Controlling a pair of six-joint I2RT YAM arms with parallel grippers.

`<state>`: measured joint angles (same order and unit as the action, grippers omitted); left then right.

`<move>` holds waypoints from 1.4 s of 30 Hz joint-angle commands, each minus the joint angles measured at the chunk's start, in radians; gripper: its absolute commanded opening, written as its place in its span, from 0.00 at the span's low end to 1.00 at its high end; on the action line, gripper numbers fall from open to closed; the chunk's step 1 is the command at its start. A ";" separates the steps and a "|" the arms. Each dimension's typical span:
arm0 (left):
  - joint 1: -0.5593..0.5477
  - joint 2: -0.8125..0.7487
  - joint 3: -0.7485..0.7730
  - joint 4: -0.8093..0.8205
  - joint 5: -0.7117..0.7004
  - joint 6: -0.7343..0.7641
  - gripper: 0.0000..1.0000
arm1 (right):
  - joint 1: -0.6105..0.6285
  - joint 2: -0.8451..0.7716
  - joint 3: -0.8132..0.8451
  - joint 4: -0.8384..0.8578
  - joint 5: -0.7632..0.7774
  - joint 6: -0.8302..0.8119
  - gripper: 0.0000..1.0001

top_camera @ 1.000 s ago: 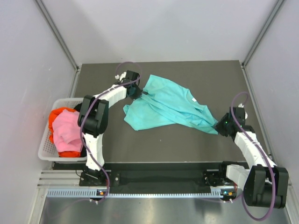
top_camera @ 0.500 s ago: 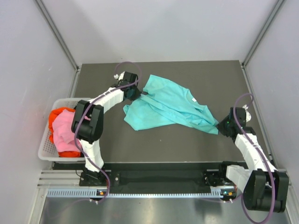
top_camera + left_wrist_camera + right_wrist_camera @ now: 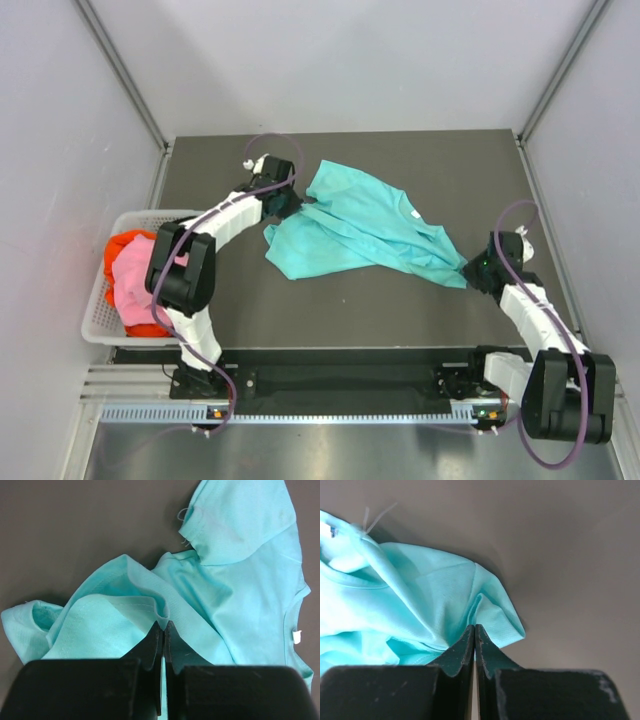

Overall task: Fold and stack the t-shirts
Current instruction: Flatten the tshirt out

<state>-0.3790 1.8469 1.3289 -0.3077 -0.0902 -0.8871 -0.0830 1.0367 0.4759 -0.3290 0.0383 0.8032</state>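
Left end effector (image 3: 163, 626) is pinched tight on a hemmed fold at the far-left edge of the teal t-shirt (image 3: 350, 232). Right end effector (image 3: 475, 628) is clamped on its near-right corner. The shirt lies crumpled, running diagonally between them on the dark counter (image 3: 400, 310); the pink t-shirt (image 3: 140, 280) sits on the red-orange t-shirt (image 3: 128, 243) in the white basket (image 3: 95, 325) at the counter's left side.

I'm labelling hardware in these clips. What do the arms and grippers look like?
The left arm and right arm: white links, bulky black joints, a purple cable looping along each. The left gripper and right gripper: two flat matte-black fingers tapering to thin tips; the right's look scuffed.
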 commanded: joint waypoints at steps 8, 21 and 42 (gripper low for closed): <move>-0.004 -0.089 0.445 -0.129 -0.026 0.122 0.00 | -0.023 0.003 0.415 0.062 0.023 -0.151 0.00; -0.017 -0.312 0.554 -0.176 0.119 0.056 0.00 | -0.112 0.063 0.955 -0.141 -0.131 -0.116 0.00; -0.193 -0.894 -0.866 0.035 0.205 -0.087 0.00 | -0.110 -0.592 -0.056 -0.527 -0.017 -0.029 0.37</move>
<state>-0.5678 0.9424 0.4255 -0.3801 0.1009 -0.9958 -0.1875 0.4282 0.3622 -0.8711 -0.0307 0.7597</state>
